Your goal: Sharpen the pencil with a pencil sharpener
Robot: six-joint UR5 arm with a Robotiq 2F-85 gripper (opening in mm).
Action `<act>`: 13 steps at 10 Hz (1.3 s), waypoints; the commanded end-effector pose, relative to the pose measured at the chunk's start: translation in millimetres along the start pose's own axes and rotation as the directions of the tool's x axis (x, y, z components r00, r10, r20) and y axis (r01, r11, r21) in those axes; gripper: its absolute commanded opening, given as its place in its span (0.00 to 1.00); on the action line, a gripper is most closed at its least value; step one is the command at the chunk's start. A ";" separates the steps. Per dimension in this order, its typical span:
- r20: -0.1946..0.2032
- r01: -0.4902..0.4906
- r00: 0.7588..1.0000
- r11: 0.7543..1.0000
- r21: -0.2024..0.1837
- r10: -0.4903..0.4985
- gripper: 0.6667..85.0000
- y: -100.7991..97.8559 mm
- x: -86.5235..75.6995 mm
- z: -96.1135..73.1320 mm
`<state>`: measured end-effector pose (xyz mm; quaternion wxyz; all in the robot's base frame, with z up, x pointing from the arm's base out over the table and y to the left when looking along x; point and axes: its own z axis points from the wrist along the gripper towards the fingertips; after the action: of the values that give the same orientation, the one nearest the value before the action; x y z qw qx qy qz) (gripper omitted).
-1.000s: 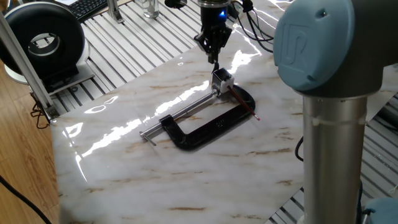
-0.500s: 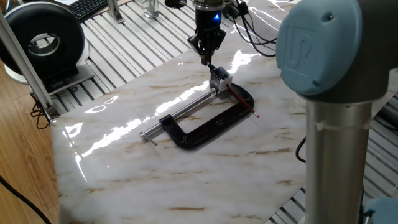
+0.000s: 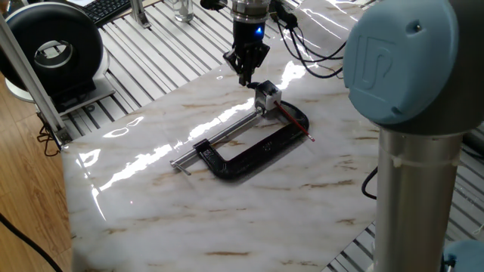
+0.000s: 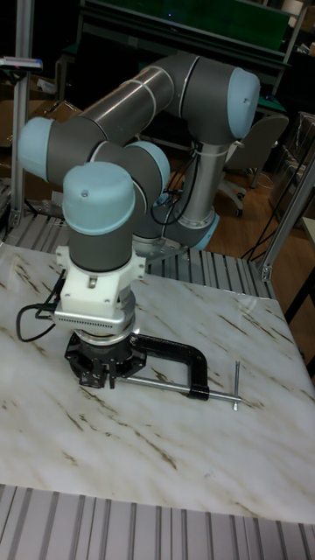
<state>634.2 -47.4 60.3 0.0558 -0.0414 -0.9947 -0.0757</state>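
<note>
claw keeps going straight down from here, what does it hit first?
Probably the sharpener's black crank handle. The claw points down, up-left of the pencil sharpener in the fixed view, its fingertips touching that handle.

Arm: thick grey-silver tube links, rounded joints with light blue end caps; one cap in the fixed view bears an embossed logo. Wrist ends in a white flange with a ribbed lower rim and small screws. Black cable loops off its side. Below sits the black gripper, dark narrow fingers, blue light glowing on its body. Black cables trail behind.
</note>
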 end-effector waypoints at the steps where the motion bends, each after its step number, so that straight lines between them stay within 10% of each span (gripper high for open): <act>1: 0.043 -0.003 0.999 1.000 0.008 0.003 0.00 10.4 -5.0 9.7; 13: 0.122 0.037 0.992 0.997 0.071 -0.045 0.00 -16.4 -4.2 37.8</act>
<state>632.8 -52.4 23.4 0.0018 -0.0280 -0.9985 -0.0477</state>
